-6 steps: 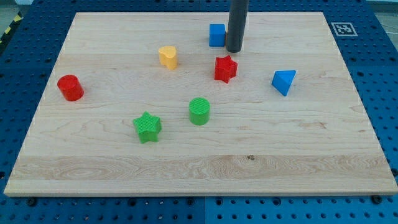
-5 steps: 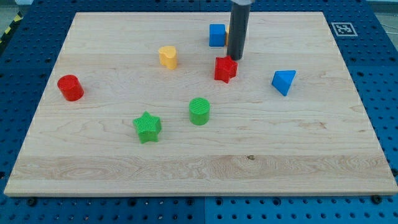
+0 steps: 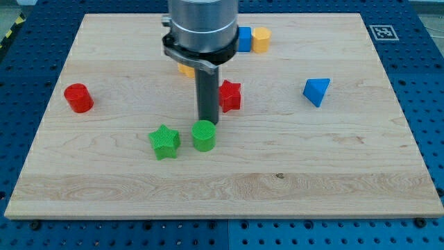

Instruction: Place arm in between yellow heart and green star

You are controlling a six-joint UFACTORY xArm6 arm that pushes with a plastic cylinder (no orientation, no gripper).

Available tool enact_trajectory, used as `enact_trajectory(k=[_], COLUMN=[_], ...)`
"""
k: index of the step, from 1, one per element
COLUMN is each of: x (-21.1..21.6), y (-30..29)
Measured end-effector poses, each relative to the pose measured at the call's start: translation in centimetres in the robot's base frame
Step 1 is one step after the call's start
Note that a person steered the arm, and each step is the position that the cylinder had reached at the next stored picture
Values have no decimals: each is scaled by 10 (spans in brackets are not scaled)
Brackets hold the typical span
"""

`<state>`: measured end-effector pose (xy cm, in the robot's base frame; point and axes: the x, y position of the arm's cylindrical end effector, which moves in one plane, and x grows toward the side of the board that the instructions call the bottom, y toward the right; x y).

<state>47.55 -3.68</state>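
The green star (image 3: 164,142) lies at the lower left of the wooden board (image 3: 347,160). The yellow heart (image 3: 185,70) is mostly hidden behind the arm's body; only a sliver shows. My tip (image 3: 207,123) is down at the board just above the green cylinder (image 3: 204,136), touching or nearly touching it. The tip is to the right of and above the green star, and below the yellow heart. The red star (image 3: 229,96) sits right beside the rod on its right.
A blue cube (image 3: 243,39) and a yellow block (image 3: 261,39) stand side by side near the view's top. A blue triangular block (image 3: 316,91) is at the right. A red cylinder (image 3: 78,98) is at the far left.
The rod has moved down and left from beside the blue cube. The red star and the green cylinder have shifted left and down. The yellow block beside the blue cube now shows.
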Motion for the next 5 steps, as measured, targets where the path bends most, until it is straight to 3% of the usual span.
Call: enact_trajectory(k=[2, 5], x=[-3, -23], y=[-42, -44])
